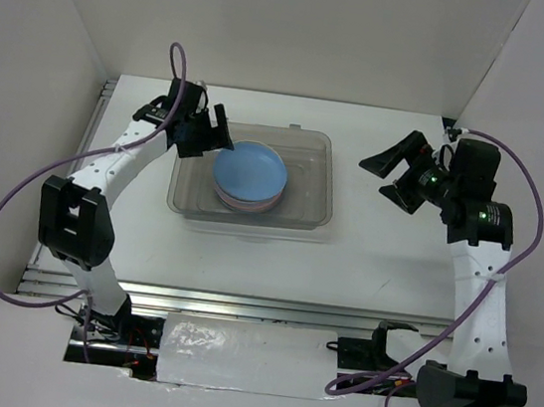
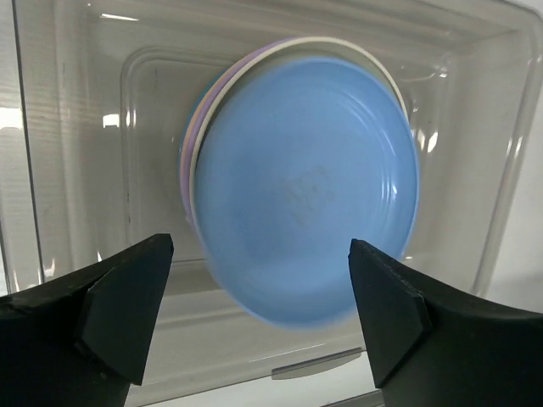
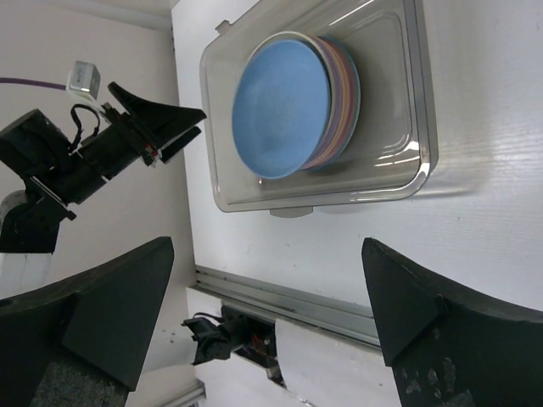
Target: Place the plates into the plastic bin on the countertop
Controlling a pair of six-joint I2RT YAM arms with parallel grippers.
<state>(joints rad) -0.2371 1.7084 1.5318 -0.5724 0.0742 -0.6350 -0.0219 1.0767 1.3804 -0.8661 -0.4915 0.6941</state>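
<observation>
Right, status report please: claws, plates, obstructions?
Left claw and right claw open, empty. Plates stacked in bin, blue plate on top. Nothing blocking.

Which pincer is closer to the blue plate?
Left. The left pincer hovers open at the blue plate's edge; the right pincer is off beyond the plastic bin's right wall.

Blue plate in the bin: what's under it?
A stack of other plates: cream, lavender and pink rims peek past the blue plate inside the plastic bin. Their faces and the exact count are covered.
</observation>
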